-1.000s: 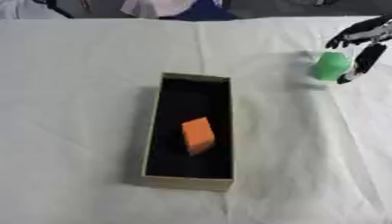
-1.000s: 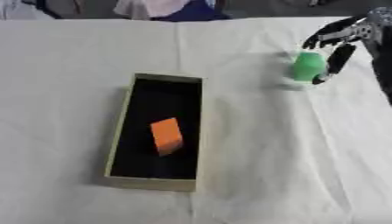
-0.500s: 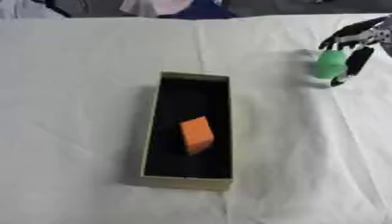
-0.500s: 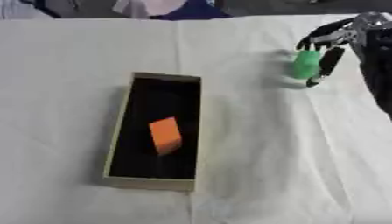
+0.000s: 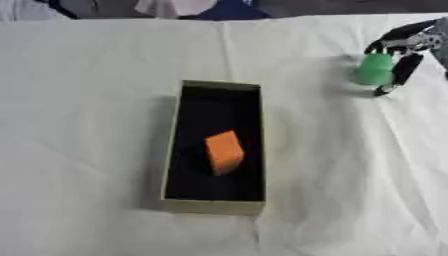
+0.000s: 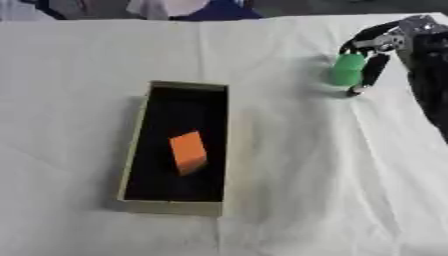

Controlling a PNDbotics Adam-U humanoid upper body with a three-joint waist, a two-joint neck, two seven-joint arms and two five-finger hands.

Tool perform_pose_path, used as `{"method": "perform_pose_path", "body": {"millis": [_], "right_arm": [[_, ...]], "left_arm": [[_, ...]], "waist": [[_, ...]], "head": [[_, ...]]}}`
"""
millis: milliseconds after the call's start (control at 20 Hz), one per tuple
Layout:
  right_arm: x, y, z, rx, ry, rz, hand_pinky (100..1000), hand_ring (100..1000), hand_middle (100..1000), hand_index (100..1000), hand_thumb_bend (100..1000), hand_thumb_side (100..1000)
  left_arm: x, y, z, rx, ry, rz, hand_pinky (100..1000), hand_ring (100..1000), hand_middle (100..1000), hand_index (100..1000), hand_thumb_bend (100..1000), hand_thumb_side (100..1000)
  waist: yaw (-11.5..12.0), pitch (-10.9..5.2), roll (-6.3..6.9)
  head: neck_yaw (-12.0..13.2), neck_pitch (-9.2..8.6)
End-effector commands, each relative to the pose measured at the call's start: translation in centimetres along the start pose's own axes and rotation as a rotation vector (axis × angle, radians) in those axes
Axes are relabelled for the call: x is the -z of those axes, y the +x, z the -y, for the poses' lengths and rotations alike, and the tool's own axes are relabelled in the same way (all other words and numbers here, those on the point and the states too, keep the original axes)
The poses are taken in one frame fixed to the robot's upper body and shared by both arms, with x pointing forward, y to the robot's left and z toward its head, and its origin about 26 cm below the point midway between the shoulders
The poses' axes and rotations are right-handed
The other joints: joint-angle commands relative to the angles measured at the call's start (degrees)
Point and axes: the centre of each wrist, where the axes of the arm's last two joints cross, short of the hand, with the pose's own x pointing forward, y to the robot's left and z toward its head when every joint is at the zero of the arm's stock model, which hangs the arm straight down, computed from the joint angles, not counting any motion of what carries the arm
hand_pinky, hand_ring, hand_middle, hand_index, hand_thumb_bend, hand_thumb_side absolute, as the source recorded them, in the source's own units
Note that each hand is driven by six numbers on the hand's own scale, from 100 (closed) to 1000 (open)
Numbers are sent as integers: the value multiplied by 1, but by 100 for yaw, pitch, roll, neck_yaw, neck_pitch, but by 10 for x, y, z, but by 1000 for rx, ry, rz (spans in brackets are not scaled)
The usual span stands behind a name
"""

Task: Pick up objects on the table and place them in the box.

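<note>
Over the last second the green object stays roughly in place in the robot's right hand, and the box and its contents stay put.

Left eye view: the right hand reaches in near the table's far right corner, its dark fingers curled round the green object from above and on the right side. Whether the object has fully cleared the white tablecloth cannot be told. The open box, long and dark inside, sits near the middle of the table, well apart from the hand. An orange block already lies tilted inside it, toward the near end.

Right eye view: the same grasp shows from a slightly different angle, the green object sitting between the thumb and fingers of the hand, with the black forearm running along the table's right edge. The left hand appears in neither view.

By this evidence the job is about half done: one object is boxed, and the green one is grasped but has yet to be carried across and released over the box. No other loose objects show on the cloth.
</note>
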Motion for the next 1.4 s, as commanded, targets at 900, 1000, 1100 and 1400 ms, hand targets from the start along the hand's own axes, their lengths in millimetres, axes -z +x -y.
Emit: {"method": "perform_pose_path", "body": {"millis": [900, 1000, 1100, 1400], "right_arm": [[-16, -8, 30, 103, -31, 45, 716, 778, 735, 880, 237, 178], [-18, -7, 35, 105, -29, 45, 716, 778, 735, 880, 237, 178], [-20, -7, 37, 109, -26, 45, 716, 778, 735, 880, 237, 178], [-28, -6, 53, 93, -110, 31, 634, 676, 593, 753, 241, 100]], "left_arm": [[7, 8, -1, 3, -18, 36, 736, 806, 766, 891, 320, 980], [7, 8, -1, 3, -19, 35, 736, 806, 766, 891, 320, 980], [7, 8, -1, 3, -19, 35, 736, 806, 766, 891, 320, 980], [8, 8, -1, 3, -19, 38, 736, 806, 767, 891, 321, 976]], "waist": [[-11, -66, 12], [-12, -67, 9], [-12, -67, 8], [3, -86, -4]], "head": [[5, 30], [5, 30], [5, 30], [1, 30]]}}
